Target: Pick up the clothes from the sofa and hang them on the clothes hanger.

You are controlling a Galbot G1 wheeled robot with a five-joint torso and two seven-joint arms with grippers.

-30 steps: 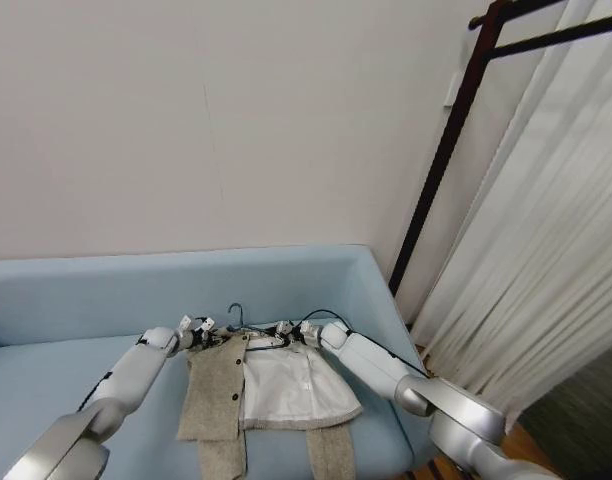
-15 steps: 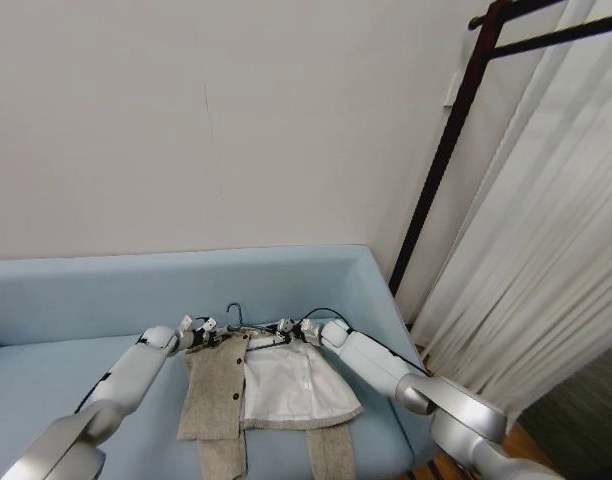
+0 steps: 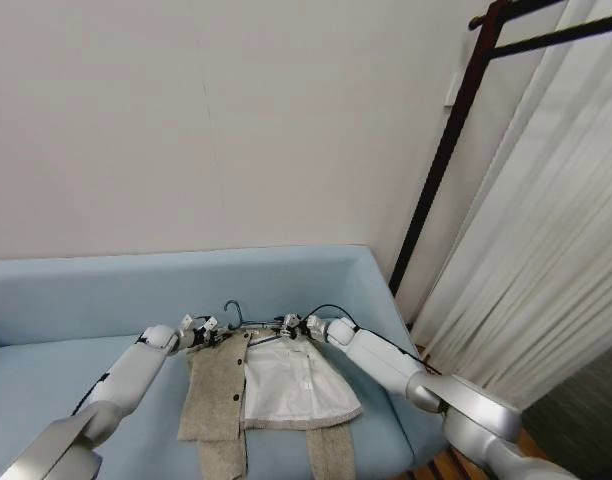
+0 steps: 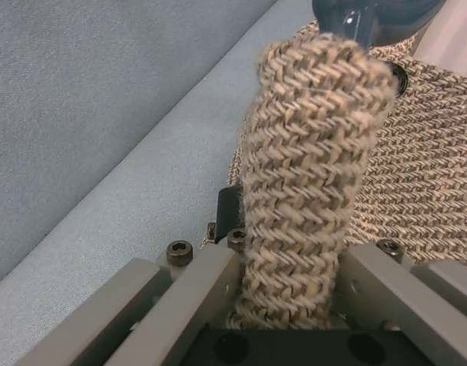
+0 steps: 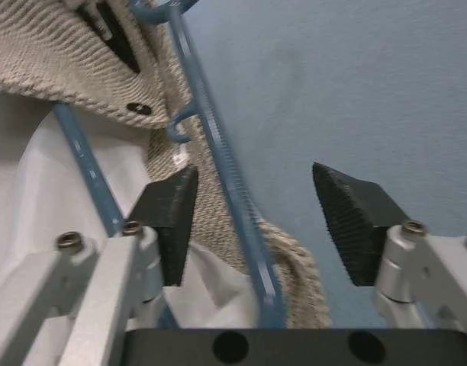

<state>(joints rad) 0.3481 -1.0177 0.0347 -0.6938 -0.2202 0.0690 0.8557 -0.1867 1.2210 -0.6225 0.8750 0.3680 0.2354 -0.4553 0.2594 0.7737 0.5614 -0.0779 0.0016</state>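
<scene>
Light blue fabric sofa [image 3: 86, 290] fills the lower part of the head view, and on its seat, near the right end and close to the backrest, lies a beige knitted jacket [image 3: 214, 385] with a white lining, spread open on a blue plastic hanger [image 3: 231, 312]. Only the hanger's hook and a short piece of its bar show above the collar, and the garment's sleeves are cut off by the bottom edge. The left gripper [image 3: 208, 330] sits at the jacket's left shoulder beside the hook and the right gripper [image 3: 289, 327] at the right shoulder, both too small here to read their fingers. A dark metal clothes rack [image 3: 448, 140] stands past the sofa's right end, its top and foot out of frame, with a white curtain [image 3: 546, 250] beside it. In the left wrist view the grey fingers [image 4: 195, 282] are clamped on a rolled fold of the beige knit, which hides the fingertips, and a blurred bit of blue hanger shows beyond the fold. In the right wrist view the black ribbed pads [image 5: 172, 213] stand wide apart, with the hanger's blue bar running between them over the knit edge and white lining. Whether the nearer pad touches the bar is hard to tell.
</scene>
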